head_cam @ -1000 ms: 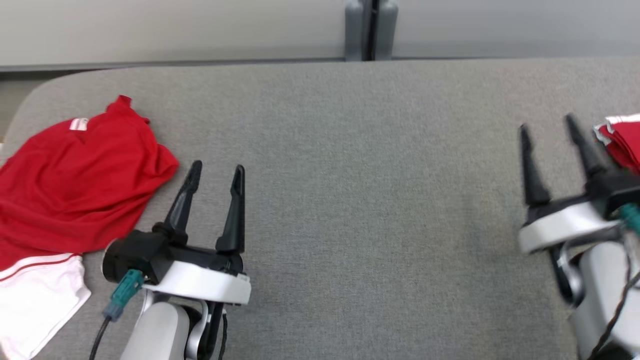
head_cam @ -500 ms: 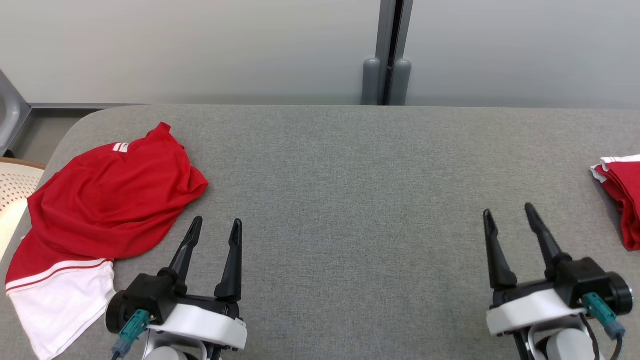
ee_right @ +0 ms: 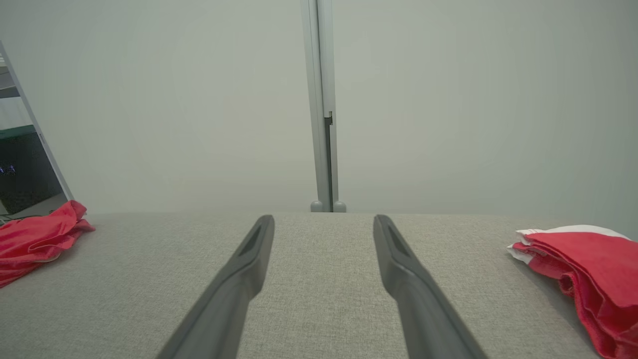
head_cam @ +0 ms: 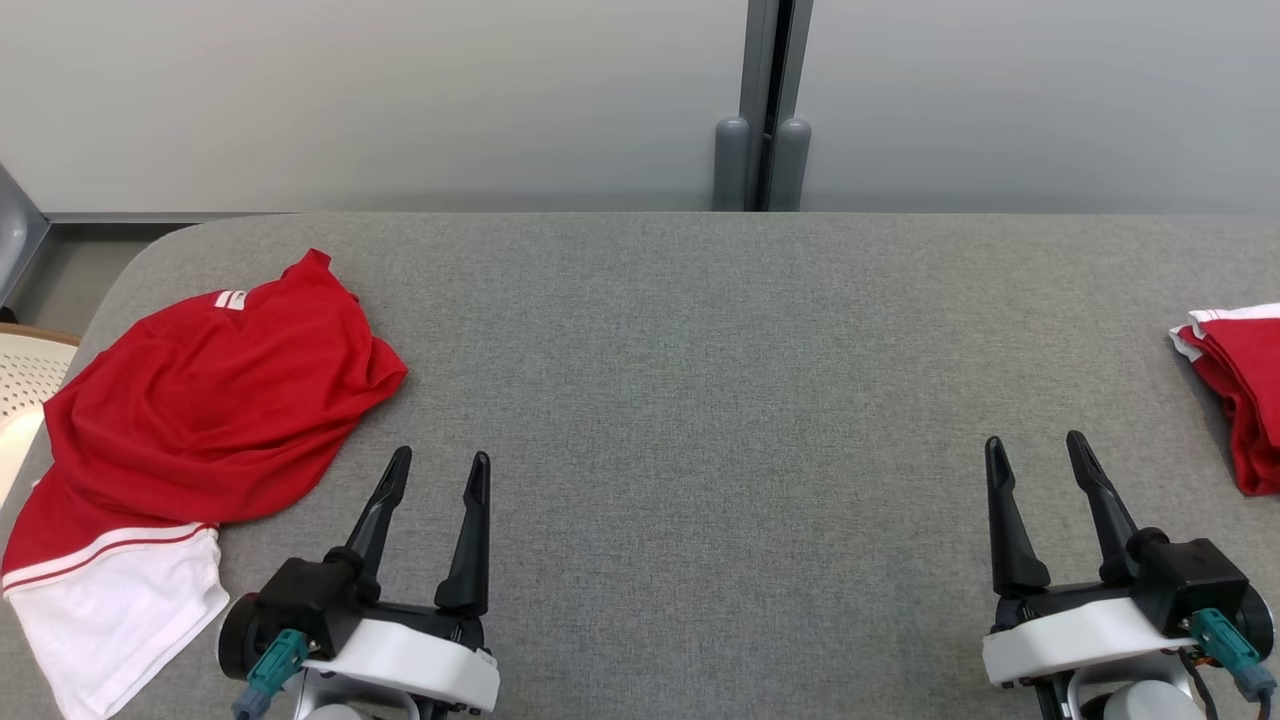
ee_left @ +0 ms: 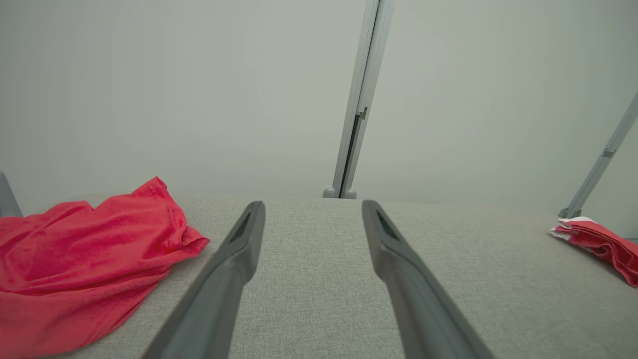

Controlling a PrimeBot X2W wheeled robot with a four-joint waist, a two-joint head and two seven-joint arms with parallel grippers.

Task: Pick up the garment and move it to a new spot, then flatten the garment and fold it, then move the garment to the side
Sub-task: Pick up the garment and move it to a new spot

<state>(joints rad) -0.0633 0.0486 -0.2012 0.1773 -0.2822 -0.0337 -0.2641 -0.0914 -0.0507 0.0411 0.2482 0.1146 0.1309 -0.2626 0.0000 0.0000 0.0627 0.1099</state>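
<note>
My bench (head_cam: 700,330) is covered in grey woven cloth, matt, with a fine, slightly rough grain. At nine o'clock the garment (head_cam: 200,410) is soft red cloth, matt and creased, with a white cloth panel (head_cam: 110,610) at its near end. At three o'clock the folded garment (head_cam: 1240,390) looks like the same matt red cloth, edged in white. The left tool (head_cam: 440,458) and right tool (head_cam: 1034,440) look like matt black plastic, each on a smooth white shell with a faint sheen. At twelve o'clock the wall (head_cam: 350,100) is smooth and matt, and the post (head_cam: 765,90) looks like satin grey metal.
</note>
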